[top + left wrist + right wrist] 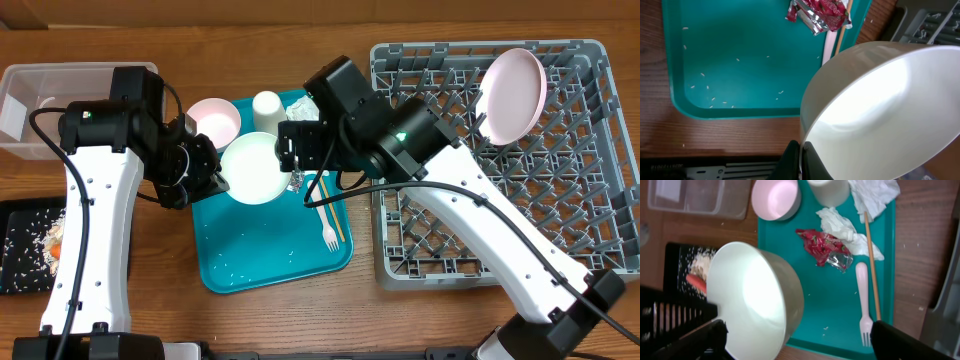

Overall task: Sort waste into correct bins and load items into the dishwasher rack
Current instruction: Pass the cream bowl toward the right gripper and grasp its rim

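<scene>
My left gripper (801,156) is shut on the rim of a white bowl (880,115), which hangs tilted over the teal tray's far half. My right gripper (800,340) stands open, its fingers wide on either side of that bowl's rim. A second bowl (775,197), a cup (829,190), a fork (863,300) and a chopstick (871,260) are on the tray. So are crumpled napkins (850,227) and a red foil wrapper (822,247). A pink plate (513,95) leans in the grey rack (560,200).
The teal tray (260,255) carries scattered rice grains. A clear tub (40,100) stands at the far left. Nearer along that edge, a black tray (25,245) holds rice and an orange carrot (696,282). The rack fills the right side.
</scene>
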{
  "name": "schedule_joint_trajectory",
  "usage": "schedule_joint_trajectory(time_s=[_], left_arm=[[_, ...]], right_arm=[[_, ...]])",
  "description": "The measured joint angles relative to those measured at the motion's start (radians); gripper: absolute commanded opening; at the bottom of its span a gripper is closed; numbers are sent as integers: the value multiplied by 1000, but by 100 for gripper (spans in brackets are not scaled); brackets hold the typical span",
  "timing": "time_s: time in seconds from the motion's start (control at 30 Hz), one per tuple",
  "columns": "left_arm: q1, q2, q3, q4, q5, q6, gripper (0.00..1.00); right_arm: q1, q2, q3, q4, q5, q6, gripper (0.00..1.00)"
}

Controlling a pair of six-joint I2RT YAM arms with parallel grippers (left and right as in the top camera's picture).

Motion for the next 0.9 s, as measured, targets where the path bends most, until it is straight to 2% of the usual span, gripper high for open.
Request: schedule_joint_trajectory(time_s=[0.1, 0.2, 0.23, 0.3, 0.4, 0.5, 0.67, 0.7, 0.73, 0.8, 0.83, 0.87, 0.9], left_arm=[[-16, 0, 0, 1, 9, 6, 4], [-37, 0, 0, 3, 14, 11, 4], [-45, 0, 0, 5, 15, 14, 4], [-58, 0, 0, 13, 18, 18, 4], [-63, 0, 0, 14, 18, 18, 4], [-63, 0, 0, 13, 18, 18, 4], [-63, 0, 0, 13, 25, 19, 4], [-63, 0, 1, 13, 29, 19, 8], [-63, 0, 3, 13, 35, 20, 17], [-63, 0, 4, 15, 41, 23, 49], [-63, 0, 4, 16, 46, 27, 66], [-63, 0, 4, 16, 46, 26, 90], [-63, 0, 4, 16, 43, 26, 97]], right_arm=[[0, 39, 0, -16, 1, 5, 80], [0, 97, -1, -25, -16, 15, 79], [0, 116, -2, -21, -30, 18, 75], [0, 134, -5, -10, -63, 22, 66], [0, 134, -5, -13, -82, 28, 41], [0, 134, -5, -27, -93, 28, 24], [0, 134, -6, -51, -74, 29, 15], [0, 134, -6, -54, -65, 29, 13], [0, 134, -8, -58, -58, 27, 10], [0, 135, -10, -60, -53, 30, 4], [0, 135, -10, -58, -52, 31, 4], [0, 135, -10, -57, -54, 33, 4], [0, 135, -10, -54, -54, 35, 4]])
